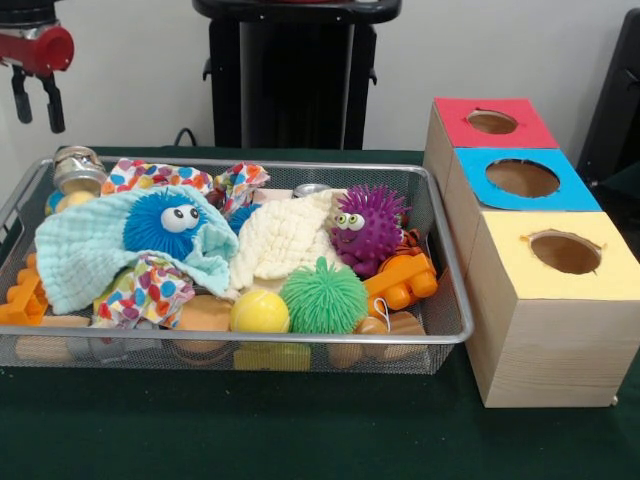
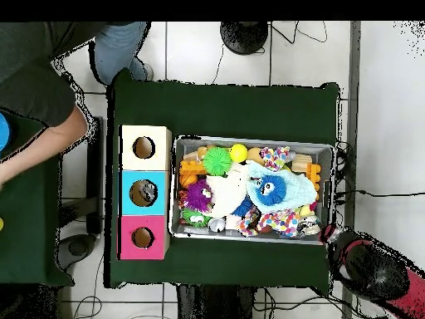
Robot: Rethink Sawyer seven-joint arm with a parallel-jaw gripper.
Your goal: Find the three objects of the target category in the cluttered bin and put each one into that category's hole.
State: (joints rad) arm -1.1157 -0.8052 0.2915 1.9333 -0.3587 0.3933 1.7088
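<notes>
The green table point(image 1: 300, 440) carries a wire mesh bin point(image 1: 452, 300) and, just beside it, a wooden box row with a yellow hole point(image 1: 565, 252), a blue hole point(image 1: 522, 178) and a red hole point(image 1: 492, 122). The bin holds a pale blue cloth point(image 1: 80, 255) under a blue fuzzy ball point(image 1: 165, 222), a cream cloth point(image 1: 280, 240), a purple spiky ball point(image 1: 368, 225), a green spiky ball point(image 1: 323, 297) and a yellow ball point(image 1: 259, 312). The gripper point(image 1: 37, 100) hangs empty outside the bin's corner, jaws apart. A person's arm point(image 2: 46, 141) shows beside the table.
</notes>
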